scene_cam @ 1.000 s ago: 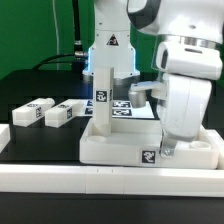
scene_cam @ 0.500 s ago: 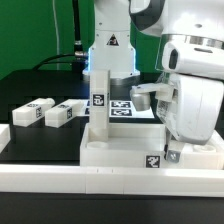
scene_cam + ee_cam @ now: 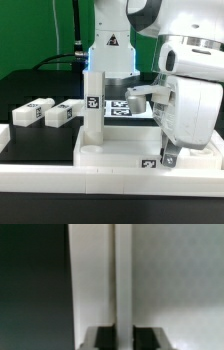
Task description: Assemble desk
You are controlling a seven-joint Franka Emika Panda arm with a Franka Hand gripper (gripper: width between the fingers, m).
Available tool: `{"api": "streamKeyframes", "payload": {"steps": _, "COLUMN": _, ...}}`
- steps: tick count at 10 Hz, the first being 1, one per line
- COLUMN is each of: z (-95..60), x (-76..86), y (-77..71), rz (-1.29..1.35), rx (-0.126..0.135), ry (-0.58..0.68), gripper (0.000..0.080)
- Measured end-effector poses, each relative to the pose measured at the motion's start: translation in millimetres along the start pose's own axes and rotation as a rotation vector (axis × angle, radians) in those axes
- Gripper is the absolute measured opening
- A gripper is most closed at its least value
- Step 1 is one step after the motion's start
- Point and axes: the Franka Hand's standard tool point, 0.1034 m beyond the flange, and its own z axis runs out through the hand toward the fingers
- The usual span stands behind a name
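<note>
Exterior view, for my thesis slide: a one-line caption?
Arm's gripper low at the desk top; one leg upright on it, two legs lying beside.

The upright leg [image 3: 93, 115] now stands further toward the exterior view's left than a second ago, and its tag [image 3: 92, 101] sits a little lower in the picture. The desk top [image 3: 110, 158] beneath it has shifted too: its front wall lies lower and nearer the camera, and the tag on that wall [image 3: 150, 163] has dropped with it. The arm [image 3: 192, 100] looms larger and reaches further left. The claw [image 3: 168, 153] sits lower at the top's right front corner. About as much of the marker board [image 3: 128, 107] shows between leg and arm.
</note>
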Motion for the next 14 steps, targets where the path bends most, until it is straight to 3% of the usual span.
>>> {"api": "streamKeyframes", "payload": {"steps": 1, "z": -2.9, "x": -0.9, "y": 1.1, "rz": 0.001, "rx": -0.003, "ry": 0.0, "gripper": 0.0194}}
{"api": "streamKeyframes", "payload": {"steps": 3, "z": -19.7, "x": -9.4, "y": 4.8, "rz": 0.01, "rx": 0.003, "ry": -0.009, "gripper": 0.0513}}
{"api": "streamKeyframes", "payload": {"steps": 4, "z": -28.5, "x": -13.1, "y": 5.4, "rz": 0.019, "rx": 0.005, "ry": -0.014, "gripper": 0.0513}}
{"api": "streamKeyframes", "payload": {"steps": 5, "z": -38.6, "x": -16.8, "y": 1.4, "rz": 0.033, "rx": 0.018, "ry": -0.025, "gripper": 0.0612}}
{"api": "streamKeyframes", "payload": {"steps": 8, "z": -59.5, "x": -37.3, "y": -23.6, "rz": 0.062, "rx": 0.042, "ry": -0.044, "gripper": 0.0646}}
{"api": "streamKeyframes", "payload": {"steps": 10, "z": -66.9, "x": -61.8, "y": -36.7, "rz": 0.057, "rx": 0.033, "ry": -0.042, "gripper": 0.0648}}
{"api": "streamKeyframes", "payload": {"steps": 14, "z": -64.3, "x": -61.1, "y": -38.4, "rz": 0.129, "rx": 0.039, "ry": -0.044, "gripper": 0.0648}}
